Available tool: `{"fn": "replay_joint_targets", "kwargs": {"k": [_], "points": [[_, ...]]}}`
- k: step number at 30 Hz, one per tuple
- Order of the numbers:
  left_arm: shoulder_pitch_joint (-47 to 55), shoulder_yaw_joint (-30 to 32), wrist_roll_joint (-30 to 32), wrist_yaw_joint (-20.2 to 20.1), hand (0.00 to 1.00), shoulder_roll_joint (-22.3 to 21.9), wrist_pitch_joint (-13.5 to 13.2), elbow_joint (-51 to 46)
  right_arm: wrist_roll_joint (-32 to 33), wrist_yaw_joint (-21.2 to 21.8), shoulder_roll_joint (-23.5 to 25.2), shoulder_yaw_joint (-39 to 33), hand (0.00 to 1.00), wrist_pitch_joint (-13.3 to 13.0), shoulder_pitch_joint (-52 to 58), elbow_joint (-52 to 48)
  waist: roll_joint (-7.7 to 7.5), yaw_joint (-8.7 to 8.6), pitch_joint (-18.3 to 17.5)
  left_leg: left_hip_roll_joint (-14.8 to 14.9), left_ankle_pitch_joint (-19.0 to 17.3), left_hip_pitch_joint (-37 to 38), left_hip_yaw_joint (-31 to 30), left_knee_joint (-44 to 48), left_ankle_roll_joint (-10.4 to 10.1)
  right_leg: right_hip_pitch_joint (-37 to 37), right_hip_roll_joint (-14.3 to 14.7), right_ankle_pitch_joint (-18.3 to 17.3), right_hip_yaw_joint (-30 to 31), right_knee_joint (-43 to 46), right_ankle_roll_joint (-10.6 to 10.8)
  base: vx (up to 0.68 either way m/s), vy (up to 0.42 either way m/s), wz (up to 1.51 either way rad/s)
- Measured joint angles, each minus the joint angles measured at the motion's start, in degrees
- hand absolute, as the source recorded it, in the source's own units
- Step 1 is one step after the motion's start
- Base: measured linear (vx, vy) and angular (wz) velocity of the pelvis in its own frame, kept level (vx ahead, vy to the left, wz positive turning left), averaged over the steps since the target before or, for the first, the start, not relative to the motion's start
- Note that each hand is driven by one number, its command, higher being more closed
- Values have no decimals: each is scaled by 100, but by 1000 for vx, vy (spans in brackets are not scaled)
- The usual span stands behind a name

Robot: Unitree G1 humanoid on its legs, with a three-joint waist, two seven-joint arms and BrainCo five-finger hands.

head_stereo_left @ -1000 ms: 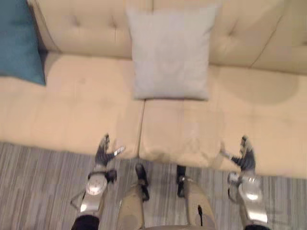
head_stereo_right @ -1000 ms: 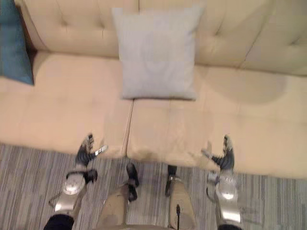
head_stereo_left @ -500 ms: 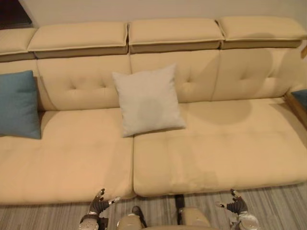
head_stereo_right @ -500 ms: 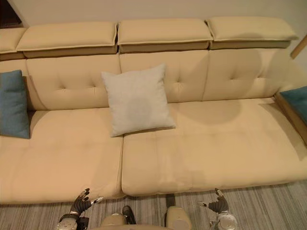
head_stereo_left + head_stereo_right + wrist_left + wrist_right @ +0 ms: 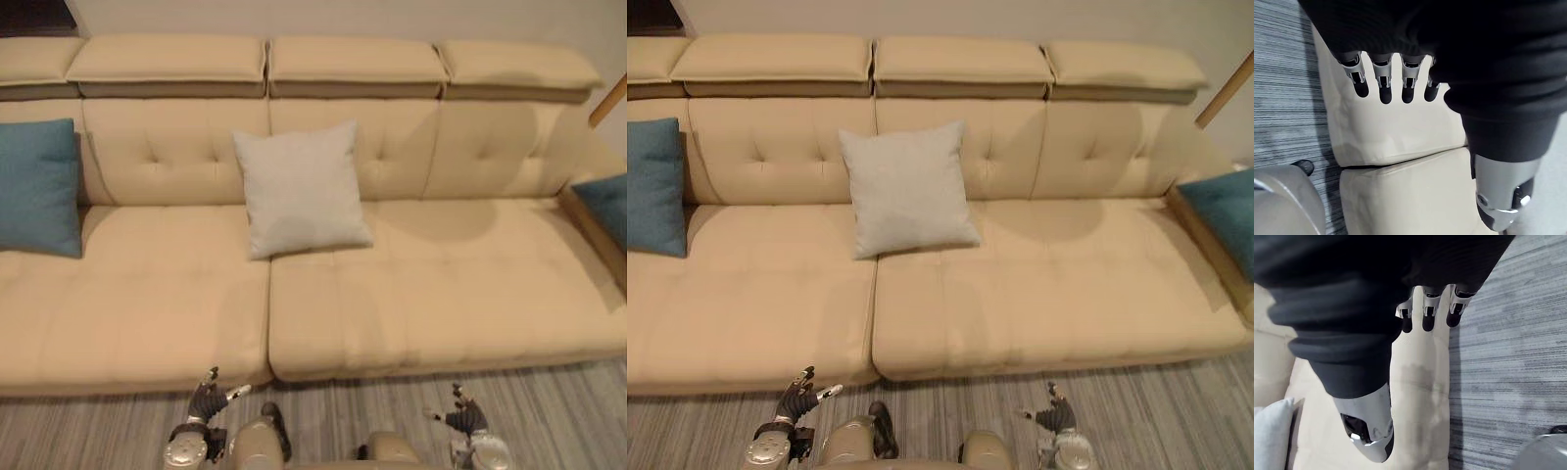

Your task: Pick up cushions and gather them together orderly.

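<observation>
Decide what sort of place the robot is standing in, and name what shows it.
Probably a living room or lounge: a long cream sofa, a pale grey cushion leaning on it, a teal cushion at its left end, and striped grey carpet in front.

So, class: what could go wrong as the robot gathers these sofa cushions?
1. The left hand and right hand hang open, low before the sofa, far from every cushion; a long lean might unbalance the robot.
2. The left teal cushion and right teal cushion sit at opposite ends; the right one, at the view's edge, could be missed.
3. The grey cushion leans on the backrest and may flop if grabbed one-handed.
</observation>
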Motion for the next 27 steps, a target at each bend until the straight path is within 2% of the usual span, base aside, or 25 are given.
{"fn": "replay_joint_targets", "kwargs": {"k": [1,2,3,4,5,6,7,9,10,11,12,13,18,22,24,25,26,27], "points": [[-26,-5,-30,3,0,-33,7,2,19,-7,-15,-18,0,-1,-54,4,34,1,21,-1,117,-59,-35,-94,-39,23,19,-50,-41,-211,-86,-269,-188,-1],[-125,-15,-43,29,0,-101,18,5,130,-76,-60,-74,0,6,-151,27,161,18,90,19,418,-188,-178,-294,-132,34,117,-142,-145,-538,-252,-277,-200,13],[-162,-32,-48,47,0,-130,19,9,160,-102,-86,-94,0,8,-170,28,239,5,134,36,544,-202,-276,-373,-183,34,153,-116,-181,-560,-294,-341,-219,35],[-192,-116,-97,85,0,-134,11,2,182,-130,-109,-126,0,16,-146,29,327,-37,162,5,930,-183,-573,-659,-448,-6,196,-49,-336,-559,-402,-276,-141,40],[-188,-127,-113,98,0,-137,11,2,220,-133,-106,-151,0,16,-133,30,307,-79,173,-21,1013,-173,-731,-729,-538,-18,182,-15,-438,-570,-452,-267,-119,35],[-177,-123,-124,98,0,-145,15,-1,238,-152,-78,-237,0,14,-149,39,272,-112,194,1,671,-172,-861,-322,-523,-66,178,41,-450,-543,-545,-249,-78,5],[-85,-123,-129,97,0,-151,17,-5,238,-209,-28,-285,0,10,-164,-1,279,-109,189,6,156,-145,-959,243,-478,-160,146,88,-385,-477,-576,-238,-33,-16],[8,-117,-147,97,0,-201,17,-14,236,-217,-9,-342,0,5,-156,-85,268,-97,205,-22,-520,2,-1094,894,-542,-336,134,178,-168,-404,-545,-213,30,-47],[79,-117,-151,96,0,-254,18,-14,234,-215,28,-340,0,5,-142,-118,280,-99,198,-64,-816,189,-1226,1048,-599,-401,138,252,1,-398,-496,-129,106,-60],[105,-118,-151,95,0,-290,19,-13,234,-215,51,-340,0,6,-135,-115,299,-101,195,-102,-955,336,-1309,998,-629,-419,144,298,70,-402,-454,-141,155,-58],[150,-122,-154,96,0,-340,19,-13,233,-214,73,-341,0,7,-97,-115,370,-114,165,-112,-1112,561,-1343,658,-621,-505,201,351,188,-406,-394,-149,185,-56],[109,-117,-154,100,0,-333,27,-16,231,-208,150,-345,0,21,-66,-116,344,-125,165,-180,-1169,706,-1246,398,-540,-517,190,427,335,-453,-320,-156,157,-57],[-62,-128,-155,107,0,-335,29,-24,234,-221,181,-499,0,21,14,-123,304,-211,114,-206,-1219,811,-754,202,-522,-525,247,933,856,-1106,-117,-90,124,-61],[-115,-128,-156,114,0,-302,70,-116,235,-220,240,-489,0,24,-8,-379,317,-277,108,-187,-1350,833,-299,352,-411,-721,435,1349,1633,-1424,-15,-13,122,-109],[-192,-115,-159,129,0,-296,115,-338,236,-219,278,-489,0,27,1,-552,316,-279,110,-47,-1410,891,118,570,-320,-948,611,1628,1936,-1430,23,20,105,-160],[-207,-108,-159,134,0,-295,119,-408,236,-219,300,-487,0,25,-9,-584,316,-273,110,24,-1444,952,305,621,-318,-1047,667,1715,1829,-1394,1,0,31,-192],[-211,-109,-161,146,0,-283,118,-507,236,-222,328,-488,0,23,-41,-569,333,-285,123,172,-1566,1113,672,644,-264,-1192,619,1806,1240,-1388,-211,-39,0,-174],[-295,-114,-163,146,0,-279,119,-538,238,-227,313,-496,0,32,-82,-497,378,-349,170,222,-1644,1248,983,619,-190,-1254,414,1663,487,-1277,-545,-45,37,-182]]}}
